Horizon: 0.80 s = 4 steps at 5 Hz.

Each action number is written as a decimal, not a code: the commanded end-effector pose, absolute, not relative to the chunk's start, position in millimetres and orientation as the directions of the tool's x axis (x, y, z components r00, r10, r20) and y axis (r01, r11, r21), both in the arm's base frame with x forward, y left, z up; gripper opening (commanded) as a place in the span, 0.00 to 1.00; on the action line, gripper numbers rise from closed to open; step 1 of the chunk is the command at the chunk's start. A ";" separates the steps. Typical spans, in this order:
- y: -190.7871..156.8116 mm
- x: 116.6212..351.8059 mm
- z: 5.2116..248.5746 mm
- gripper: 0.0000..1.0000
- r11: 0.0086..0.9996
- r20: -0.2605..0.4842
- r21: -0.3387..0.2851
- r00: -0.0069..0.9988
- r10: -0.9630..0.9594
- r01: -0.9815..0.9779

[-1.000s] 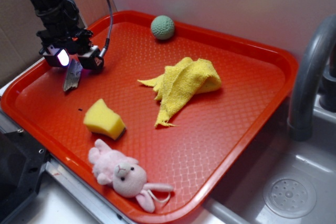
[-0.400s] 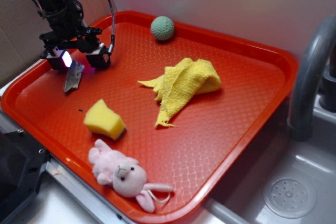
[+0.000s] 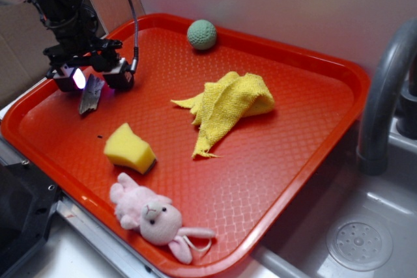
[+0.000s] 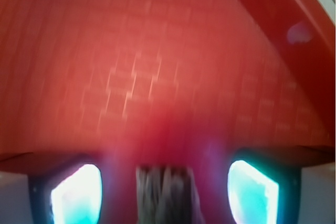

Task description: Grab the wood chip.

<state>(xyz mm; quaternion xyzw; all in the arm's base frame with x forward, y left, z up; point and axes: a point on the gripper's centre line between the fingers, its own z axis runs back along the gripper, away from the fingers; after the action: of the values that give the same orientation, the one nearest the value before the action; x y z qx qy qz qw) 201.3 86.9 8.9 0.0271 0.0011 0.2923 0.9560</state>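
Grey-brown and rough, the wood chip [image 3: 90,94] lies flat on the tray [image 3: 306,141] near its far left rim. Our gripper [image 3: 91,77] hangs just over the chip's upper end, fingers spread to either side; in the blurred wrist view we see the chip [image 4: 167,192] between the 2 glowing pads [image 4: 76,195]. We cannot tell whether either pad touches it. Nearby sits a sponge [image 3: 129,148], then a bunny [image 3: 155,217], a cloth [image 3: 227,105] and a ball [image 3: 201,34].
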 end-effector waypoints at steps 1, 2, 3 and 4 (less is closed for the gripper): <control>86.3 171.4 9.7 1.00 0.842 -0.017 0.041 0.842 0.540 -0.539; 81.6 167.1 9.3 1.00 0.845 -0.027 0.038 0.845 0.534 -0.533; 75.8 163.4 9.9 1.00 0.854 -0.026 0.038 0.854 0.520 -0.519; 76.7 165.7 7.6 0.60 0.847 -0.025 0.043 0.847 0.532 -0.530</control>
<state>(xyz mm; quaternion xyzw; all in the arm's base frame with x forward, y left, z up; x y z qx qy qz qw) 186.6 78.8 7.7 0.0192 0.0003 0.2842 0.9586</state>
